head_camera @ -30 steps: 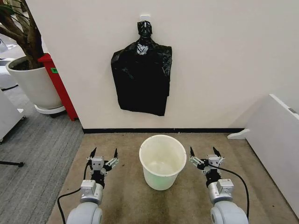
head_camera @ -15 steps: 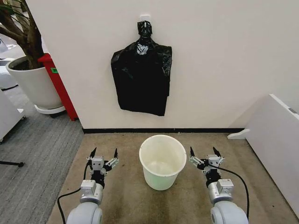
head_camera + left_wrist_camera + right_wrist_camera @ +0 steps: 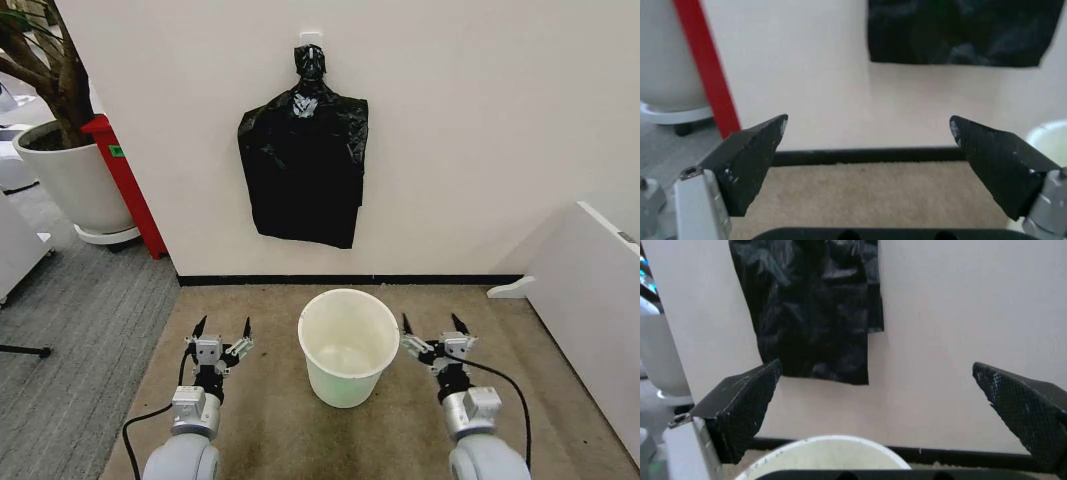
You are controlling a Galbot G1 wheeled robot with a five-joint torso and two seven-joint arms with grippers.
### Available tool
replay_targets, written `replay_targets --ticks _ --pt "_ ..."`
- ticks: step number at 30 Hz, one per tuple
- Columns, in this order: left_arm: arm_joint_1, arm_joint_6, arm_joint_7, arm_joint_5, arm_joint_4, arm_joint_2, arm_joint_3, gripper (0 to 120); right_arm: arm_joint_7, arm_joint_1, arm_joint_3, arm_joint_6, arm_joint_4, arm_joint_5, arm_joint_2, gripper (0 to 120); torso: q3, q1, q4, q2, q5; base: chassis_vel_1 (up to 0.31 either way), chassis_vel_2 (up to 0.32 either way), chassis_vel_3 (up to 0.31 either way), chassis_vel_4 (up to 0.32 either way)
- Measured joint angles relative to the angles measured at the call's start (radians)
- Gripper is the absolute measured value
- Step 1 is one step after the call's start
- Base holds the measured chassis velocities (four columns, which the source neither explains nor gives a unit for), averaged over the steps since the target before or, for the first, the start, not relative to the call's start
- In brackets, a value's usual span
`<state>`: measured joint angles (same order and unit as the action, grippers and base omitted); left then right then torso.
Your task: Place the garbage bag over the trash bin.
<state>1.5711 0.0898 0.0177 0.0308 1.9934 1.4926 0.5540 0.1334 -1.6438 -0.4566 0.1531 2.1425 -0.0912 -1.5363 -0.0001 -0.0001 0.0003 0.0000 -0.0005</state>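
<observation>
Nothing of the task is done: the glossy black plastic garbage bag (image 3: 303, 165) hangs on the wall at upper centre, untouched; the round cream-white plastic trash bin (image 3: 348, 346) stands unlined at lower centre, flanked by left gripper (image 3: 222, 328) and right gripper (image 3: 431, 324), both spread open and empty.

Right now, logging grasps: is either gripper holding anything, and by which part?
Nothing held: left gripper and right gripper are open, flanking the trash bin.

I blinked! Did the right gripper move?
Yes. The right gripper shifted slightly toward the bin, which stayed put.
</observation>
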Motion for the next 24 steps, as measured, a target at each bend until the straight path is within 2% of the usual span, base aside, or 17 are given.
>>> replay_targets --ticks 2,8,10,12,15,20,24 --pt "0.006 0.026 0.007 0.01 -0.002 -0.003 0.002 95 0.003 0.0 0.0 0.002 0.0 -0.003 0.001 100 0.0 0.0 -0.0003 0.0 0.0002 0.0 0.0 0.0 0.0" --pt "0.055 0.235 0.055 0.084 -0.017 -0.021 0.013 96 0.027 0.018 -0.016 -0.002 0.01 -0.019 0.026 100 0.0 0.0 -0.0003 0.0 0.0003 0.0 0.0 0.0 0.0" --pt "0.059 0.253 0.059 0.09 -0.019 -0.022 0.014 96 0.028 0.023 -0.019 -0.001 0.008 -0.02 0.029 100 0.0 0.0 -0.0003 0.0 0.0003 0.0 0.0 0.0 0.0" --pt "0.069 0.311 0.07 0.127 -0.022 -0.037 0.014 96 0.029 0.042 -0.026 0.004 -0.005 -0.022 0.042 100 0.0 0.0 0.0002 0.0 0.0003 0.0 0.0 0.0 0.0" --pt "0.065 0.334 0.064 0.185 -0.022 -0.083 0.007 96 0.014 0.073 -0.023 0.004 -0.023 -0.033 0.063 100 0.0 0.0 -0.0004 0.0 0.0004 0.0 0.0 0.0 0.0" --pt "0.058 0.362 0.06 0.253 -0.03 -0.125 -0.002 96 -0.051 0.156 0.006 -0.019 -0.051 -0.094 0.105 100 0.0 0.0 -0.0003 0.0 0.0005 0.0 0.0 0.0 0.0" --pt "0.056 0.376 0.063 0.273 -0.031 -0.134 -0.004 96 -0.094 0.219 0.035 -0.034 -0.072 -0.158 0.151 100 0.0 0.0 -0.0003 0.0 0.0006 0.0 0.0 0.0 0.0"
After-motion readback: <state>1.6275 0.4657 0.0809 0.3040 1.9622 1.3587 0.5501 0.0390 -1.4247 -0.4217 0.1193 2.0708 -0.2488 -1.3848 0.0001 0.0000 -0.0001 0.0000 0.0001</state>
